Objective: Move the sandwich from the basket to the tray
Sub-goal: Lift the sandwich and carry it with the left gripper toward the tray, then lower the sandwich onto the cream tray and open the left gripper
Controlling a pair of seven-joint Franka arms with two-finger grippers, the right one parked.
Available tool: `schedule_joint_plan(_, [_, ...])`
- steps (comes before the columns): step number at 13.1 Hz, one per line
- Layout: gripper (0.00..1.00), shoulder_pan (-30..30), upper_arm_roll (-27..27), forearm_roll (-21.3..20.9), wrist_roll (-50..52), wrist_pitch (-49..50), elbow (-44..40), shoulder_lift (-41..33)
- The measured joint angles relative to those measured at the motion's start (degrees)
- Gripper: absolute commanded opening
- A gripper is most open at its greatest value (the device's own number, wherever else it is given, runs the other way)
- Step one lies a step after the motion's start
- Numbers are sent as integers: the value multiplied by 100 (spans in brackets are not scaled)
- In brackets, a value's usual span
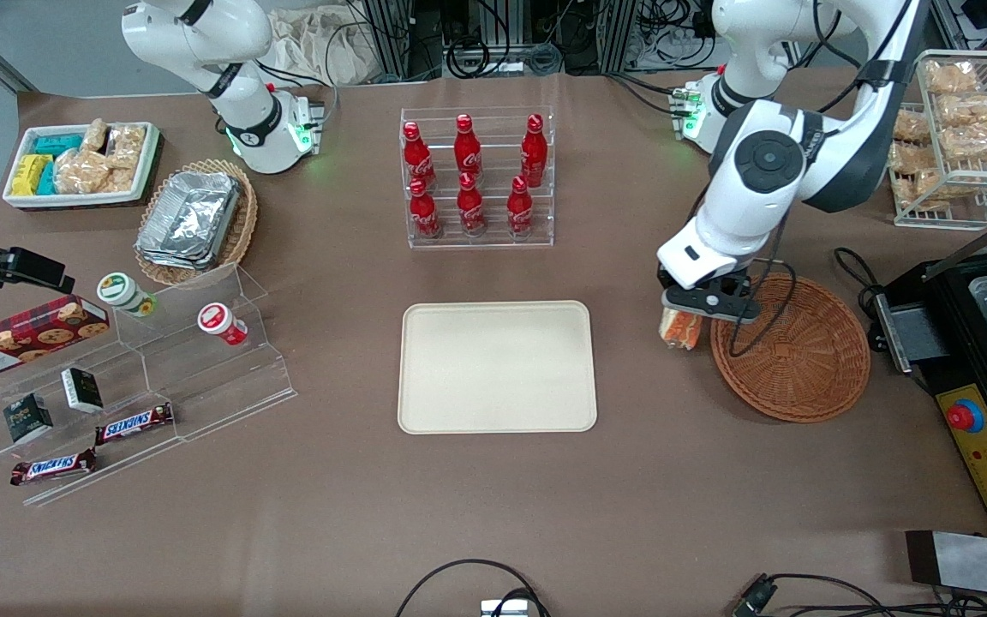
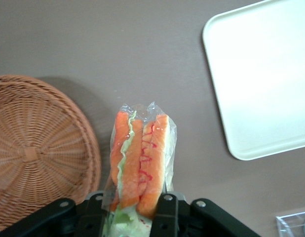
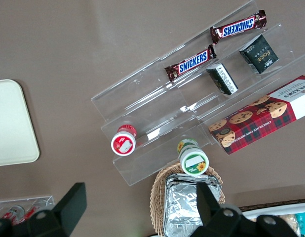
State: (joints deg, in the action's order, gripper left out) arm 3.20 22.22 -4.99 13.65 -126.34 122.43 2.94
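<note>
Front view: the left arm's gripper (image 1: pixel 684 319) hangs between the round reddish-brown wicker basket (image 1: pixel 793 351) and the flat cream tray (image 1: pixel 496 366), above the brown surface (image 1: pixel 493 514).

Wrist view: jaws clamped on the plastic-wrapped long, bun-shaped sandwich (image 2: pixel 140 160). Likely soft, slippery film; gentle mid-bun grip suits.

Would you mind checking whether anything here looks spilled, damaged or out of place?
Nothing stands out. The left gripper is shut on the clear-wrapped long, bun-shaped sandwich with orange, red and green filling, carried intact above bare table between the round reddish-brown wicker basket and the flat cream-beige tray. The tray lies square and bare.
</note>
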Motion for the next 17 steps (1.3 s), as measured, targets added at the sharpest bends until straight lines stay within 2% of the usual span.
schedule_joint_plan(8, [30,8,671,-33,1285,0,-1312,1319])
schedule_joint_plan(17, [29,631,781,-1131,2706,0,-2131,2428])
